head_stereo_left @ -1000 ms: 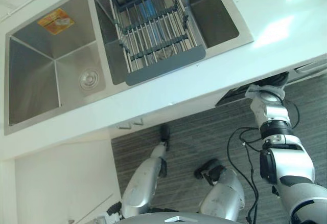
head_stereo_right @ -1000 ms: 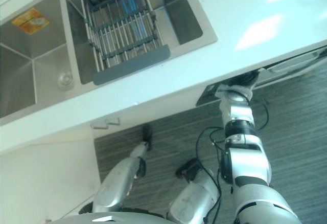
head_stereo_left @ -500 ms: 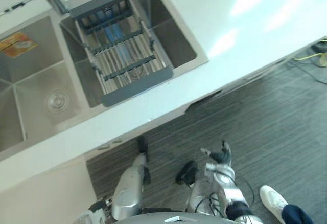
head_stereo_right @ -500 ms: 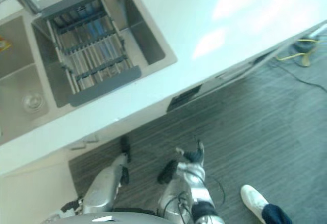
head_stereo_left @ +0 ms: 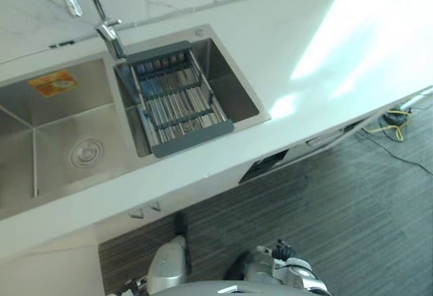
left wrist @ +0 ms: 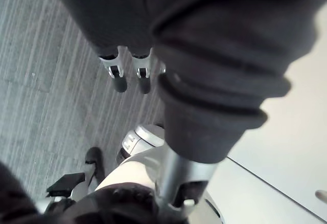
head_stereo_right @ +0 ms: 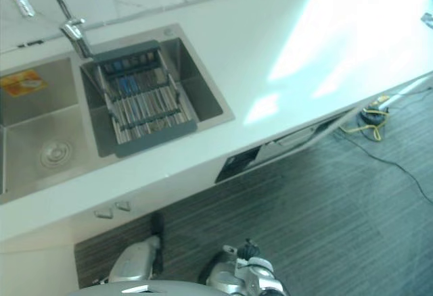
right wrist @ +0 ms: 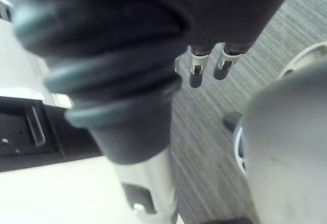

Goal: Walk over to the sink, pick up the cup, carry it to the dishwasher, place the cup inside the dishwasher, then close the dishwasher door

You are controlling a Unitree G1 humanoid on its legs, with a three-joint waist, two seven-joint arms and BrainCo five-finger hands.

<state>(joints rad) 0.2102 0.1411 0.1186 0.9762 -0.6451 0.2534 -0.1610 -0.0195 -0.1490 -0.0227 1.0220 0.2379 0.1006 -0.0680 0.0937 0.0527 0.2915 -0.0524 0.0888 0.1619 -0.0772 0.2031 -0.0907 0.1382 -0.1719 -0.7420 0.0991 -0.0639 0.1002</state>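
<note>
The dishwasher's front (head_stereo_right: 284, 142) sits under the white counter (head_stereo_left: 291, 53), right of the sink (head_stereo_left: 61, 127), with a dark strip (head_stereo_left: 265, 167) at its top left. Its door stands upright against the counter edge. My right hand (head_stereo_left: 284, 250) hangs low over the floor, well in front of the dishwasher. In the right wrist view its fingers (right wrist: 196, 73) are straight and hold nothing. My left hand (head_stereo_left: 181, 225) hangs by the cabinet below the sink, its fingers (left wrist: 120, 78) straight and empty.
A grey drain rack (head_stereo_left: 177, 103) spans the sink's right basin, with something blue at its far end. A faucet (head_stereo_left: 108, 32) rises behind it. A yellow cable (head_stereo_left: 392, 117) lies on the grey floor (head_stereo_left: 352, 215) at the right.
My right arm has come down from the dishwasher door at the counter edge and hangs low. The camera has swung up and back. A person's shoe seen half a second ago has left the view.
</note>
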